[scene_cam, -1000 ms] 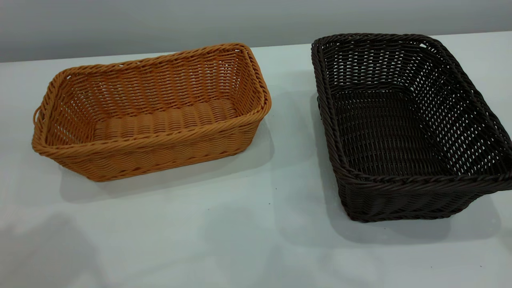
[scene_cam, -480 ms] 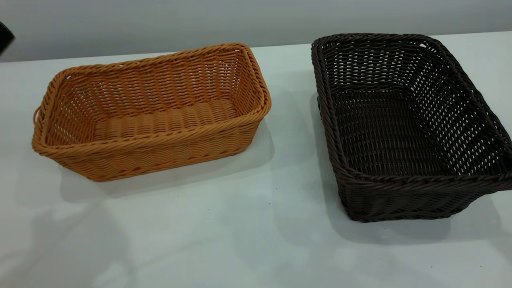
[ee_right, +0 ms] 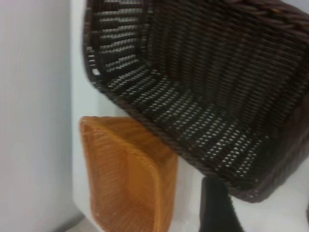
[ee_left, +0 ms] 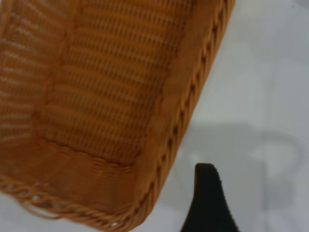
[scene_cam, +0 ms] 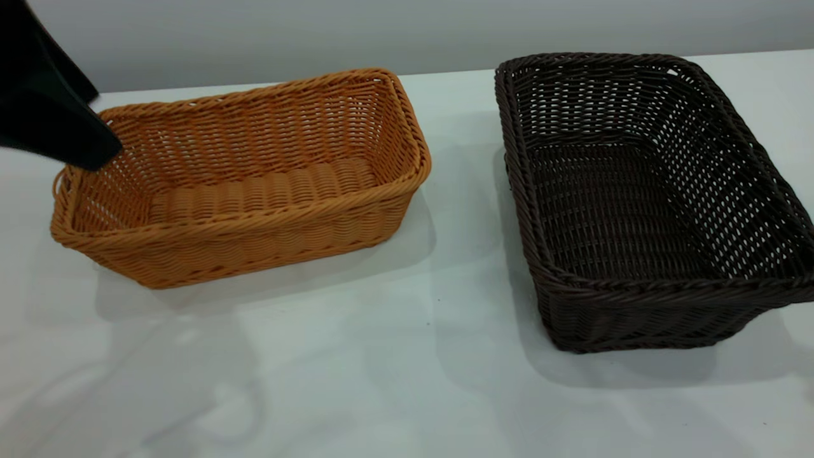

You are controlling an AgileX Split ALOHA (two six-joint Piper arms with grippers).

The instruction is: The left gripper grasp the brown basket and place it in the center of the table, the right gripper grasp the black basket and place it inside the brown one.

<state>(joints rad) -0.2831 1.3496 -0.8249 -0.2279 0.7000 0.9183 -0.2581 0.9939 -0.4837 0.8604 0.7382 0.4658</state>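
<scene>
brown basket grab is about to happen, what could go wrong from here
The left gripper is over the far left corner of the brown basket; a grasp on the braided rim that far off centre might tilt or swing the basket when lifted. The black basket looks at least as big as the brown one, so it may jam on the rim rather than seat inside. Both stand close together on the table, so sliding could bump them.

The left tool (scene_cam: 57, 121) shows at ten o'clock in the exterior view as a bulky, matte black mass with smooth angled faces narrowing to a rounded tip. Its wrist view shows one black finger (ee_left: 208, 203), tapered with a blunt top. The right tool's finger (ee_right: 218, 208) is likewise plain black and wedge-shaped.
</scene>
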